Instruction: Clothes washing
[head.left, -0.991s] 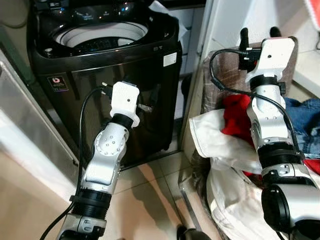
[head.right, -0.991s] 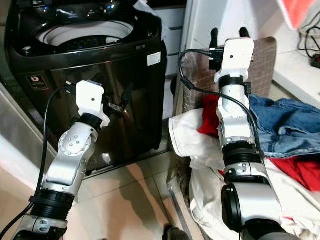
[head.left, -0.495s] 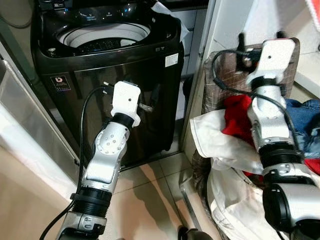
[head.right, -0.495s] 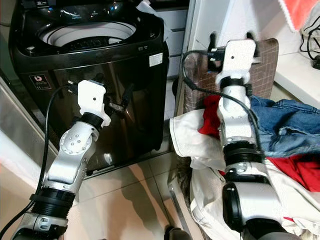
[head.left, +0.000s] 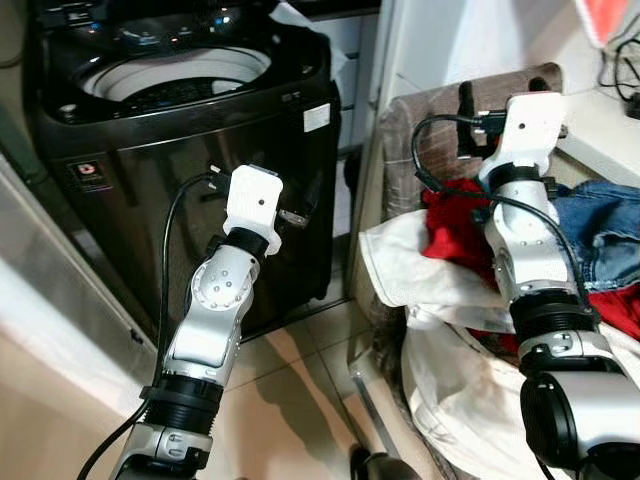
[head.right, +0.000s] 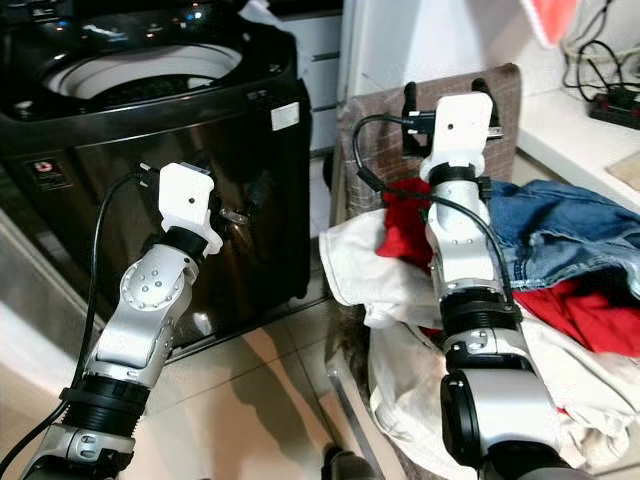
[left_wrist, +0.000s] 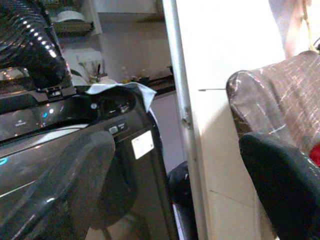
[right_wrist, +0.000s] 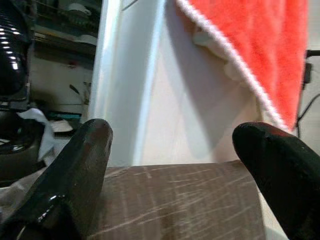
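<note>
The washing is barely started, judging by how things lie. The washing machine is standing with its lid up and its pale drum showing, and whether anything is lying inside the drum is hard to tell from this angle. All the visible laundry is still sitting on the brown chair: a white garment spilling over the near edge, a red garment above it and blue jeans further along. Neither claw is holding cloth, so picking up, carrying over and loading all seem to be left.

The right claw is hovering with its fingers spread apart and empty, and the right wrist view is looking between them at the chair's back edge just beneath. The clothes are lying below and behind this claw, toward the robot, with the red garment nearest. An orange towel is hanging above and beyond the claw.

The left claw is raised in front of the washer's dark front panel, fingers apart and empty, with the machine's opening above and ahead of it and the chair off to its right.

The white garment is the likely first pick. It is draping with its long axis running across the chair's edge, its loose end pointing down toward the floor.
</note>
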